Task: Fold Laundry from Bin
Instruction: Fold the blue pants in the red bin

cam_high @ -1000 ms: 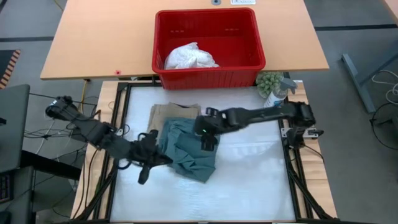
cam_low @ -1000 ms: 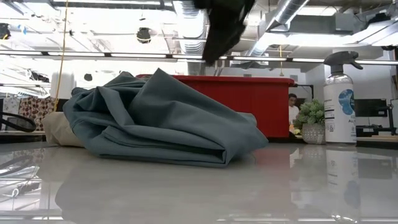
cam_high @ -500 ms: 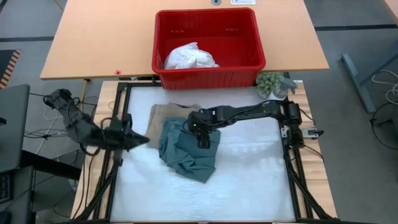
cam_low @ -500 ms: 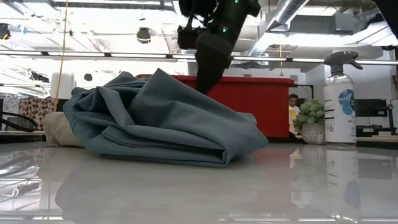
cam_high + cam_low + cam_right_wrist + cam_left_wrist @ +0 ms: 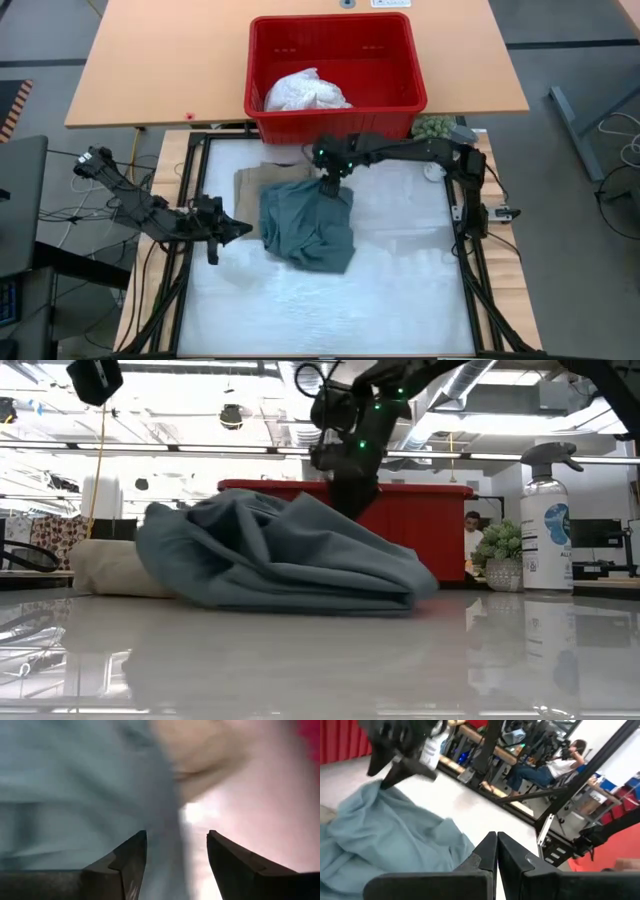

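The dark teal-green garment (image 5: 305,228) (image 5: 280,555) lies in a crumpled heap on the white table, its left part over the beige garment (image 5: 250,185) (image 5: 105,565). A white garment (image 5: 305,92) sits in the red bin (image 5: 335,125) beyond the table's far edge. My right gripper (image 5: 330,188) (image 5: 177,847) is open at the teal garment's far edge, fingers slanting down, and the cloth's edge (image 5: 167,820) lies between them. My left gripper (image 5: 240,230) (image 5: 496,840) is shut, roughly level and holding nothing, just left of the teal heap. My right gripper stands with its open fingers (image 5: 127,857) on either side of the teal garment's far edge, coming from above and slanting down. The view is blurred, and I cannot tell whether the fingers touch the cloth.
A spray bottle (image 5: 548,520) and a small plant (image 5: 435,130) stand at the table's far right corner. Bare white tabletop (image 5: 400,290) stretches to the right of the garments and on their near side. People sit in the room behind.
My left gripper has drawn back from the teal garment toward the table's left edge and sunk. My right gripper has gone from over the garment's middle toward the far edge. The teal heap has changed shape: it is lower now, and its bulk has shifted toward the far side.
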